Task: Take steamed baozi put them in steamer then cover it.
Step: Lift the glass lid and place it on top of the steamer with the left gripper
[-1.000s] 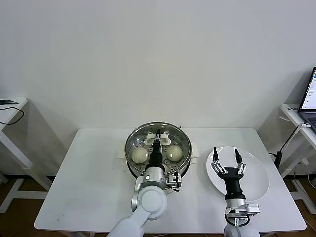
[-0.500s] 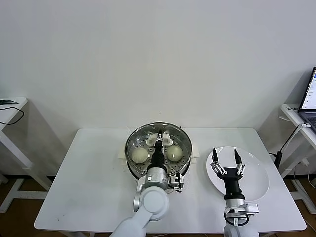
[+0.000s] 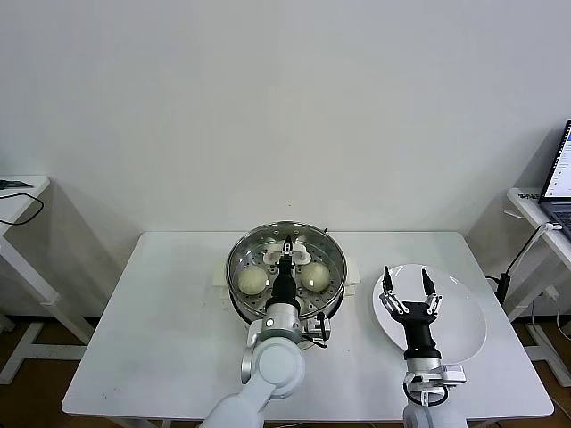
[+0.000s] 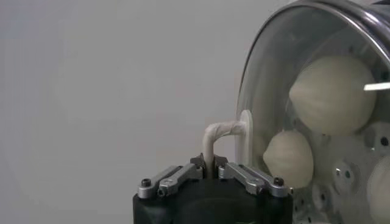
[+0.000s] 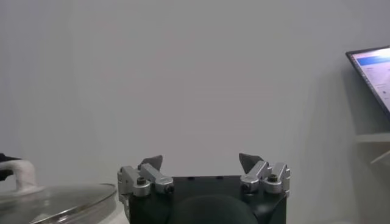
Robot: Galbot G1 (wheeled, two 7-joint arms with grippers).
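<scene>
Nearest to you, the right gripper (image 3: 408,287) hangs over the white plate (image 3: 459,325) by the right edge of the table (image 3: 152,339), its jaws spread wide and holding nothing. The plate looks bare where it shows. This arm seems to be idle, but it stands not far from the pot, so watch that it does not drift toward the left arm.

A little farther, at the middle of the table toward the back edge, sits the steamer (image 3: 239,267). The left gripper (image 3: 286,252) reaches over it, and its jaws are pressed narrow on the handle (image 4: 220,132) of the glass lid (image 4: 268,79). In the head view the lid seems to lie on the pot or very close above it — you cannot tell if the rim is seated all the way round. Through the glass you see the buns (image 3: 252,281) on the perforated tray, two clearly from above and more in the left wrist view.

What can go wrong here, in my judgement:
- If the jaws let go while the lid is tilted or off centre, it may slide and knock on the steel rim, or slip off onto the table.
- The handle is thin and smooth — a weak grip may let the lid swing.
- If the gripper lifts away before it opens fully, it may drag the lid with it.
- A tall bun near the wall could keep the lid from sitting flat.
</scene>
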